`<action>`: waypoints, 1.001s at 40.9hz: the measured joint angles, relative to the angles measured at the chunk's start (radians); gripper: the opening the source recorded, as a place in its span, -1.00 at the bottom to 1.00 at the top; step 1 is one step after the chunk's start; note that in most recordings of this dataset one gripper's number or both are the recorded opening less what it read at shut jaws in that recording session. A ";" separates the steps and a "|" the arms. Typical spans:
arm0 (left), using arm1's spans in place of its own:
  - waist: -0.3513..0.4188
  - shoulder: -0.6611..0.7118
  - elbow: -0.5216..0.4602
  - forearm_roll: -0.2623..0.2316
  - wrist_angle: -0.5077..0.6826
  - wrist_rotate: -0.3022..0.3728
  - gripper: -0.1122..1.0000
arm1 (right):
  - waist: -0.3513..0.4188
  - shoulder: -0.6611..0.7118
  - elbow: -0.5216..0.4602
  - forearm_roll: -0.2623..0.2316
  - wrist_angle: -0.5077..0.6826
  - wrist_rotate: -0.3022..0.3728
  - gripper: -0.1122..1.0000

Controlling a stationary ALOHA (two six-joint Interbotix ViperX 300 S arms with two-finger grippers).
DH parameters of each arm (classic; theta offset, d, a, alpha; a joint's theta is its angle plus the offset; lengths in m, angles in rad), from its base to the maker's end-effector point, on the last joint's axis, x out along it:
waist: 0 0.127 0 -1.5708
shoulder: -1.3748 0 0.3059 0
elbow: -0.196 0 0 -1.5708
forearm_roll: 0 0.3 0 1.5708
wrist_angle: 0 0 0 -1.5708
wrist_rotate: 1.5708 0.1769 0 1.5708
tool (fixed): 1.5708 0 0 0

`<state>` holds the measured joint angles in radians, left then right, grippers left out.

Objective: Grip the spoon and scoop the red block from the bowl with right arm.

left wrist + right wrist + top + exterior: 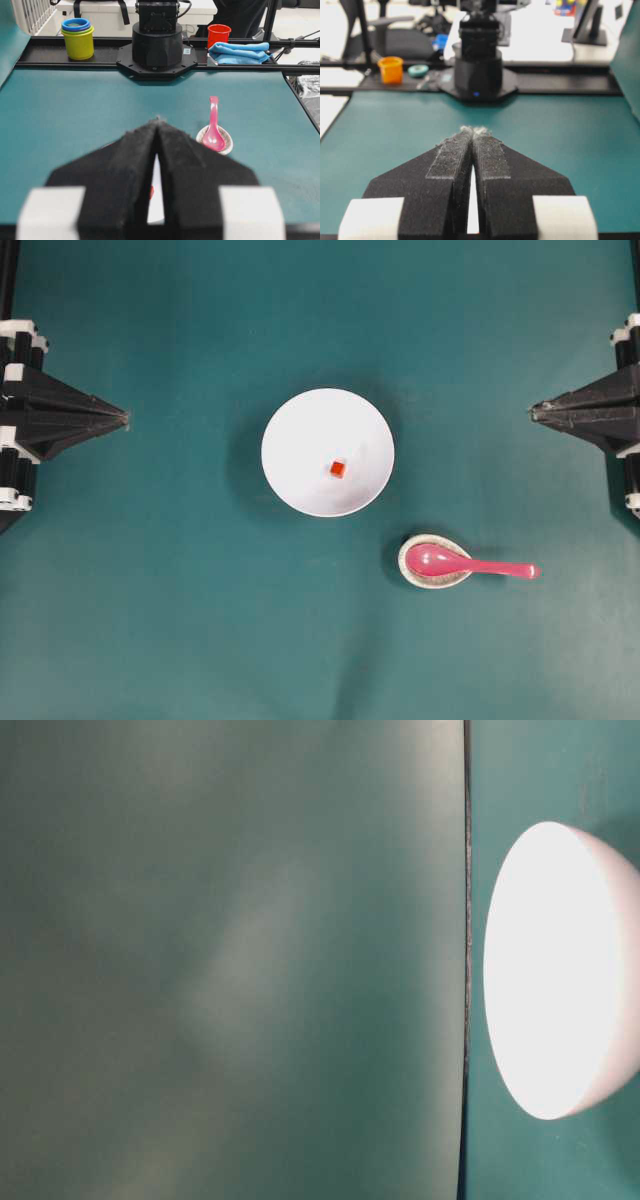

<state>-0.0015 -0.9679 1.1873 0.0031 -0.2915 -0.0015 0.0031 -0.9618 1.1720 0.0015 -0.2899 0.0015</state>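
From overhead, the right pincer (533, 412) sits at the right edge of the green desk (150, 620), its tips pressed together and holding nothing. The left pincer (125, 420) mirrors it at the left edge, likewise closed and empty. The bowl (300, 430) stands about midway between the two tips, well apart from both, and the red block (337, 469) lies inside it near the middle. The spoon (470, 563) lies nearer the right pincer than the left, below its tip in this view, scoop resting in a small speckled dish (420, 578) and handle pointing toward the right edge.

The table-level view is turned sideways: the bowl (560, 970) is a bright white shape at the right, on the desk (530, 780); no pincer shows.

In the left wrist view the left pincer (158, 121) fills the foreground, tips meeting, gripping nothing. Ahead of it and to the right, the spoon (213, 125) lies in the dish (227, 142), handle pointing away. A sliver of the bowl (156, 200) shows through the slit between the fingers, with a speck of the block (152, 192) beside it.

In the right wrist view the right pincer (472, 131) is closed with frayed tips touching, empty, over bare desk (570, 140)
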 measured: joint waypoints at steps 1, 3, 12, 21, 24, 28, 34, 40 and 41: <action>-0.002 0.000 0.000 -0.002 0.002 0.000 -0.80 | 0.000 0.002 -0.002 0.002 0.002 0.000 -0.80; 0.000 0.002 -0.002 0.006 0.018 0.003 -0.79 | 0.000 0.006 -0.002 0.002 0.009 0.005 -0.79; 0.000 0.006 -0.009 0.008 0.018 -0.011 -0.79 | 0.000 0.020 -0.026 0.002 0.054 0.008 -0.79; 0.000 0.009 -0.011 0.008 0.018 -0.015 -0.79 | 0.000 0.021 -0.026 0.011 0.074 0.009 -0.78; -0.002 0.009 -0.011 0.009 0.018 -0.015 -0.79 | 0.000 0.021 -0.026 0.028 0.078 0.011 -0.65; 0.000 0.009 -0.011 0.008 0.018 -0.015 -0.79 | 0.000 0.021 -0.026 0.054 0.098 0.012 -0.24; 0.000 0.009 -0.011 0.008 0.025 -0.017 -0.79 | 0.000 0.021 -0.026 0.104 0.147 0.015 0.16; 0.000 0.009 -0.009 0.009 0.025 -0.015 -0.79 | 0.008 0.028 -0.026 0.146 0.193 0.014 0.13; 0.000 0.011 -0.011 0.009 0.025 -0.015 -0.79 | 0.014 0.031 -0.026 0.152 0.201 0.014 0.13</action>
<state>-0.0015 -0.9572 1.1766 0.0123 -0.2669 -0.0169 0.0169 -0.9311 1.1459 0.1534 -0.0890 0.0153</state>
